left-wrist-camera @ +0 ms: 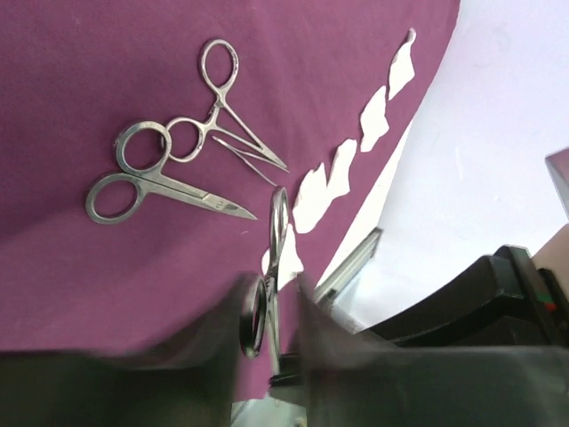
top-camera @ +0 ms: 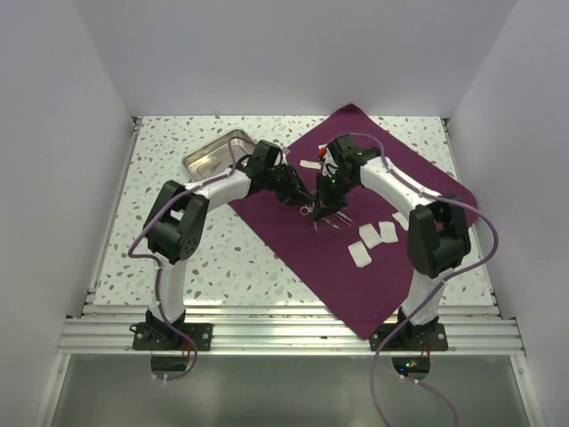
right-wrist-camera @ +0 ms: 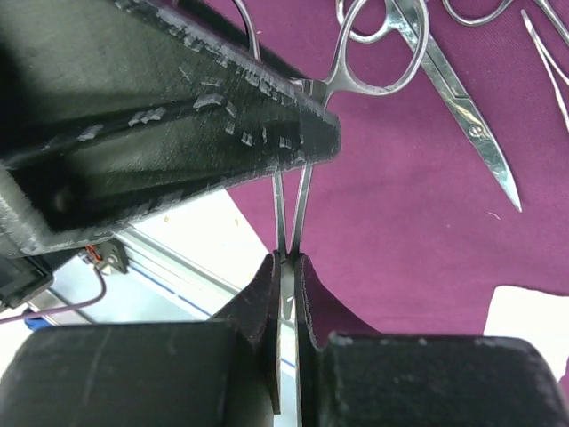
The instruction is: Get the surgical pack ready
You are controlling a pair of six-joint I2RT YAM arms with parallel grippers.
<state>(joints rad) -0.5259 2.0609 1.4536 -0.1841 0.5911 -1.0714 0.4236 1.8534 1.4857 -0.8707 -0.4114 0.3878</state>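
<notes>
The plum cloth (top-camera: 293,245) lies diagonally on the table. My right gripper (right-wrist-camera: 286,262) is shut on the thin shafts of a pair of silver forceps (right-wrist-camera: 303,191) and holds them above the cloth, mid-table (top-camera: 309,210). My left gripper (left-wrist-camera: 271,311) is open, its jaws straddling the ring handle of those forceps (left-wrist-camera: 277,231) without pinching it. Its finger (right-wrist-camera: 178,116) crosses the rings in the right wrist view. Scissors (left-wrist-camera: 160,187) and another pair of forceps (left-wrist-camera: 218,116) lie flat on the cloth. White gauze pads (top-camera: 373,236) lie to the right. The steel tray (top-camera: 218,151) stands at the back left.
A small white packet (top-camera: 309,165) lies on the cloth behind the grippers. The two arms meet wrist to wrist over the cloth's middle. The speckled table has raised rails at its left, right and near edges (top-camera: 284,331).
</notes>
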